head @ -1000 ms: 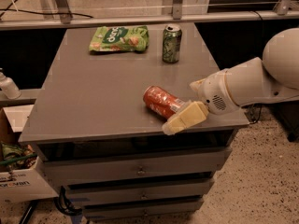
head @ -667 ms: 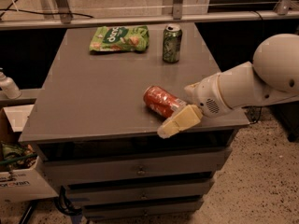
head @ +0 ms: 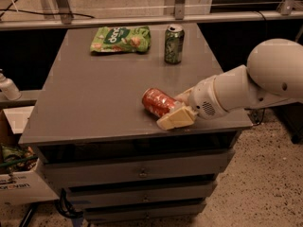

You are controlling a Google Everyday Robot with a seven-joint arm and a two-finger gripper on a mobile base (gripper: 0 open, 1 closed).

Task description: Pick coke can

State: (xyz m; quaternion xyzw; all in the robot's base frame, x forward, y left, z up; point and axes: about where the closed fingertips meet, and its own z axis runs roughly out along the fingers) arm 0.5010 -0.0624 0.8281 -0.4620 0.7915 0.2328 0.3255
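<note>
The coke can [head: 156, 101] is red-orange and lies on its side near the front right of the grey cabinet top [head: 94, 103]. My gripper [head: 170, 110] comes in from the right on a white arm [head: 246, 86]. It is open, with its cream fingers [head: 176, 118] on either side of the can's right end, one in front and one behind. The can rests on the cabinet top.
A green can [head: 173, 43] with a silver top stands upright at the back. A green snack bag [head: 120, 38] lies to its left. A metal rail [head: 142, 20] runs behind the cabinet. A white bottle [head: 8, 87] and a cardboard box [head: 19, 183] are at the left.
My gripper has moved left and a little forward, so its fingers now flank the can's right end. The can has shifted slightly left.
</note>
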